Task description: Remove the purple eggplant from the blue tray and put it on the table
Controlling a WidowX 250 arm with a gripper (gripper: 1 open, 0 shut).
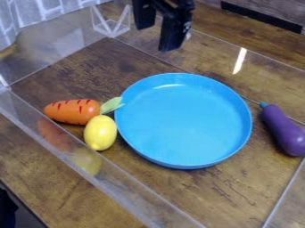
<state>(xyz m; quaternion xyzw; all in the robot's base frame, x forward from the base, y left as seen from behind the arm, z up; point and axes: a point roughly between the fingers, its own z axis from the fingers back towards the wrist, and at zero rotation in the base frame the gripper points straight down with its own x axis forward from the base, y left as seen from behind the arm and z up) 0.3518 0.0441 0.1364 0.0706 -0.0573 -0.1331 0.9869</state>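
Note:
The purple eggplant [284, 130] lies on the table [226, 191] at the right, just outside the rim of the blue tray [183, 120], stem end pointing toward the back. Nothing lies in the tray, which sits in the middle of the table. My gripper [162, 22] hangs at the top of the view, behind the tray and well away from the eggplant. Its dark fingers stand apart and hold nothing.
An orange carrot [74, 110] and a yellow lemon [100, 133] lie left of the tray, the carrot's green top touching its rim. Clear plastic walls [71, 165] edge the table at the front left and back.

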